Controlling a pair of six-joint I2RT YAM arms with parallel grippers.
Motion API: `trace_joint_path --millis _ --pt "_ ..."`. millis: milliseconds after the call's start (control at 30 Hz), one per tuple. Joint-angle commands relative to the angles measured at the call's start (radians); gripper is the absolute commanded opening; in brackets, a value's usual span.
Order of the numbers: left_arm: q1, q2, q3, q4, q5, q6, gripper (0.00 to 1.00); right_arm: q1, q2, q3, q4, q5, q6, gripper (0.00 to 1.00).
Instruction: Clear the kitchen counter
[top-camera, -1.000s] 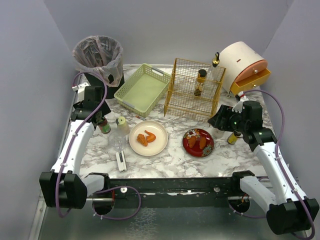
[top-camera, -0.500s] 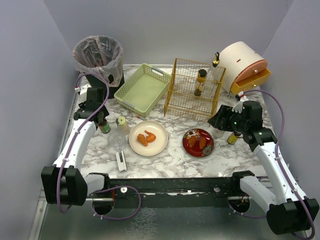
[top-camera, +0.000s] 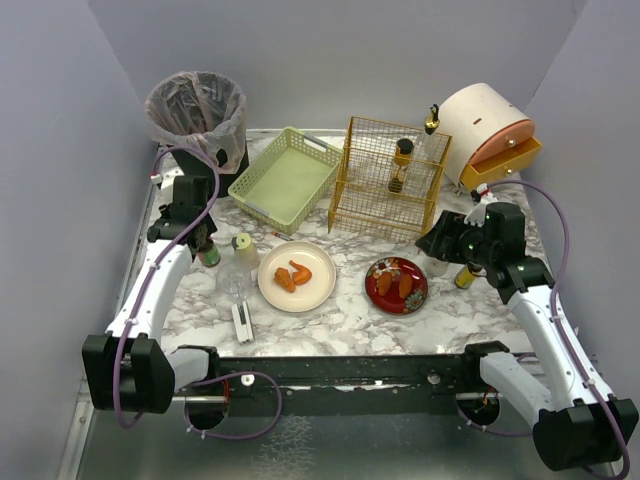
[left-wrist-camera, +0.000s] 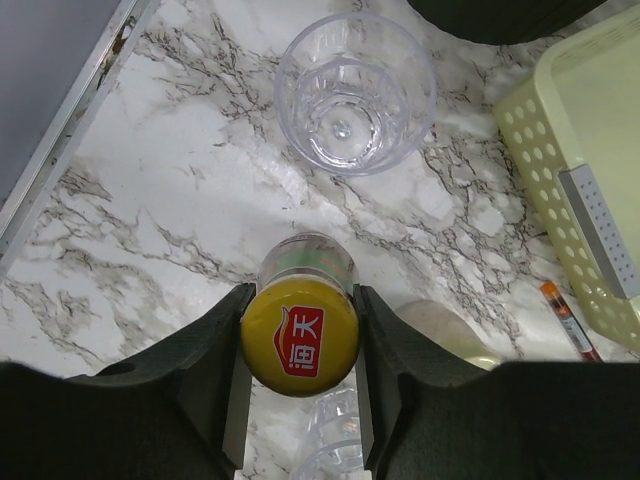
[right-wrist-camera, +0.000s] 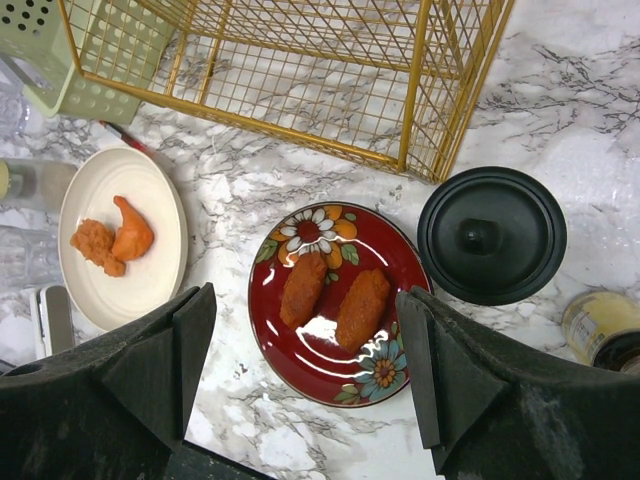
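Note:
On the marble kitchen counter (top-camera: 340, 320) near the left edge stands a small bottle with a yellow cap (left-wrist-camera: 300, 340). My left gripper (left-wrist-camera: 302, 295) is shut on that cap, one finger pressed against each side. From above, the left gripper (top-camera: 198, 232) covers the top of the bottle (top-camera: 209, 254). My right gripper (right-wrist-camera: 303, 300) hangs open above a red flowered plate (right-wrist-camera: 300, 355) that holds two fried pieces. In the top view the right gripper (top-camera: 437, 240) is just right of the red plate (top-camera: 385, 296). A white plate (top-camera: 318, 288) with orange food lies at the centre.
A clear cup (left-wrist-camera: 355, 92) stands just beyond the held bottle. A lined bin (top-camera: 197, 110), a green tray (top-camera: 285, 180), a gold wire rack (top-camera: 390, 180) and a cream drawer box (top-camera: 490, 130) line the back. A black lid (right-wrist-camera: 492, 235) and a small jar (right-wrist-camera: 600, 330) sit near the right gripper.
My left gripper has shifted slightly toward the bottle and its jaws have closed in onto the yellow cap. The right arm has not moved.

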Motion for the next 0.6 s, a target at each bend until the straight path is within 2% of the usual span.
trace_joint_path --millis 0,67,333,567 --pt "0.007 -0.074 0.012 0.014 0.028 0.048 0.05 -0.004 -0.019 -0.012 0.007 -0.004 -0.013 0.79" --pt "0.007 -0.093 0.026 0.008 0.043 0.065 0.00 -0.004 -0.020 -0.010 0.004 -0.005 -0.015 0.79" --pt "0.008 -0.156 0.118 -0.050 0.019 0.094 0.00 -0.004 -0.034 0.010 -0.013 0.012 -0.020 0.79" --pt "0.006 -0.153 0.258 -0.087 0.129 0.137 0.00 -0.005 -0.064 0.057 -0.062 0.087 -0.035 0.79"
